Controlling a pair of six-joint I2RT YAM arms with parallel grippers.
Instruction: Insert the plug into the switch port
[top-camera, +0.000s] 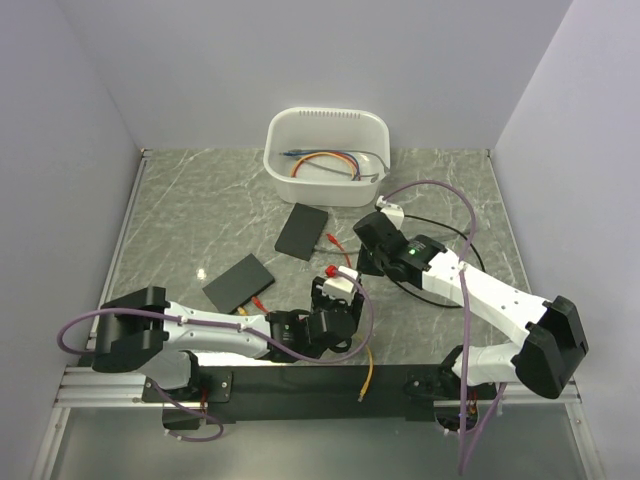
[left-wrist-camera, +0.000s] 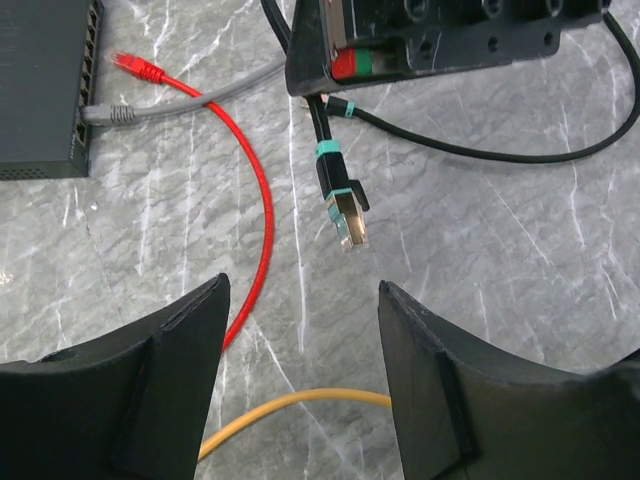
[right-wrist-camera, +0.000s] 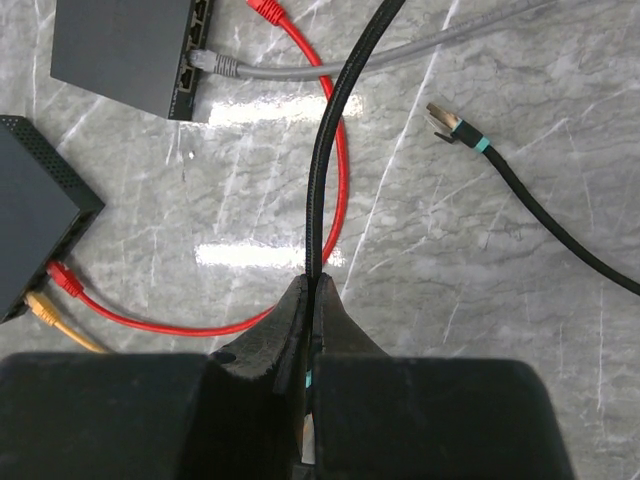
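Note:
My right gripper is shut on a black cable just behind its plug. In the left wrist view that plug, metal-tipped with teal bands, sticks out below the right gripper a little above the table. A second teal-banded plug lies loose on the table. Two black switches lie at centre left, one farther and one nearer. My left gripper is open and empty, just short of the held plug.
A grey cable is plugged into the farther switch. A red cable with a loose plug and a yellow cable run across the table. A white bin with cables stands at the back.

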